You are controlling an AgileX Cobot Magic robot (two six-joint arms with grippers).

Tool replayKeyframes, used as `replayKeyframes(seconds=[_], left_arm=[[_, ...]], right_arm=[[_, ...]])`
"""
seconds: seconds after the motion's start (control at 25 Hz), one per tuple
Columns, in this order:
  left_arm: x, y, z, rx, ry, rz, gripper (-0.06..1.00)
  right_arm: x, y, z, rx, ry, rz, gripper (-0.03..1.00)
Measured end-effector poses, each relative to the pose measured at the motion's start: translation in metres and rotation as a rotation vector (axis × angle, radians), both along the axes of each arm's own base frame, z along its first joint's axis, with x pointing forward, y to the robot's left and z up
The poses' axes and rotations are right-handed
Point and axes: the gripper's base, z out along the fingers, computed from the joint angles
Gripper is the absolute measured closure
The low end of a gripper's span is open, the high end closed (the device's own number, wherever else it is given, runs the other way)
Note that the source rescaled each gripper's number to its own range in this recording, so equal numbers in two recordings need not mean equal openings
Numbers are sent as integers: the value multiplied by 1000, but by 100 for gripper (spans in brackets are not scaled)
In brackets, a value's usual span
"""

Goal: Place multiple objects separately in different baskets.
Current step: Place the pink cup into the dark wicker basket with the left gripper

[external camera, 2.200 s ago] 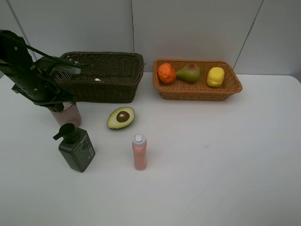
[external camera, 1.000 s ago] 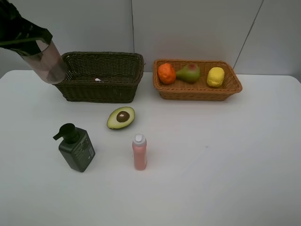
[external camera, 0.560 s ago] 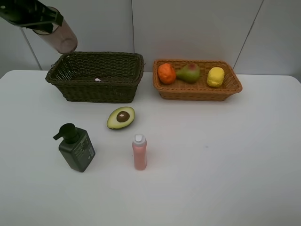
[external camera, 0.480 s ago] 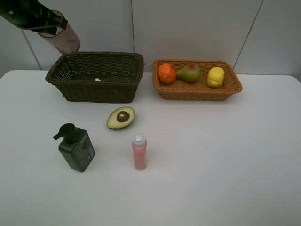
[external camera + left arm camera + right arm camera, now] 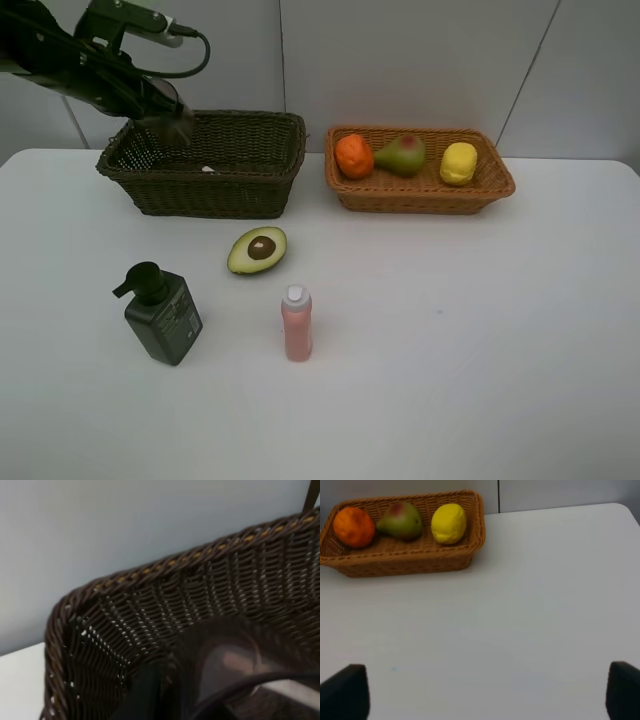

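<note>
Now the left gripper (image 5: 163,115) is clamping the cup (image 5: 227,665) and holding it tilted, at about rim height over the left end of the dark basket (image 5: 215,190). To set it down well, I judge it should be lowering until the cup's base is meeting the wicker floor. It should be staying off the wall and the small white marker (image 5: 207,169), then parting its jaws slowly so the light cup is not tipping. The right gripper (image 5: 482,695) is standing wide open and empty over bare table.

Counting: two baskets. The orange basket (image 5: 420,197) is holding three fruits: one orange (image 5: 353,155), one pear (image 5: 402,154) and one lemon (image 5: 459,163). One avocado half (image 5: 257,250), one pump bottle (image 5: 161,314) and one pink bottle (image 5: 297,323) are waiting on the table.
</note>
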Motion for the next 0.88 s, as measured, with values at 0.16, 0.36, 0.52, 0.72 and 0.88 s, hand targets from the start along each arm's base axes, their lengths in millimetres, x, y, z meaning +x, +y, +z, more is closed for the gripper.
replayKeyframes(seconds=[0.16,0.36,0.52,0.72,0.88], left_arm=[[6,0,-18,2,-1,3,94],[9,-1,-27,3,-8,5,94],[10,-1,-26,2,-15,6,94],[10,-1,-26,2,-15,6,94],[10,-1,-26,2,-15,6,67]], right_arm=[[0,0,0,0,0,0,-3],[0,0,0,0,0,0,-3],[0,0,0,0,0,0,-3],[0,0,0,0,0,0,-3],[0,0,0,0,0,0,-3]])
